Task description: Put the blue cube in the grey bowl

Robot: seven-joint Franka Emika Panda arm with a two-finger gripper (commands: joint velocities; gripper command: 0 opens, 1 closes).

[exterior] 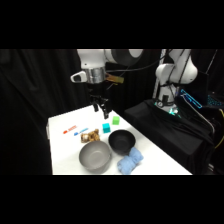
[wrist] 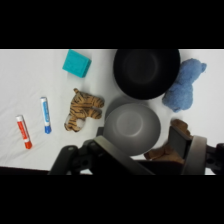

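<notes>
The blue cube [exterior: 106, 128] is a small teal block on the white table, beside a green cube [exterior: 116, 120]. In the wrist view the blue cube [wrist: 76, 63] lies at the upper left, clear of everything. The grey bowl [exterior: 95, 155] stands near the table's front edge, and in the wrist view the grey bowl [wrist: 131, 127] shows empty just beyond the fingers. My gripper [exterior: 101, 111] hangs in the air high above the grey bowl. It is open and holds nothing, as the gripper [wrist: 150, 152] also shows at the wrist view's bottom.
A black bowl [wrist: 146, 71] stands next to the grey one, with a pale blue toy bear [wrist: 186, 85] to its side. A tiger toy [wrist: 82, 110], a blue marker [wrist: 46, 115] and a red marker [wrist: 23, 132] lie nearby. Something brown [wrist: 177, 126] is partly hidden by one finger.
</notes>
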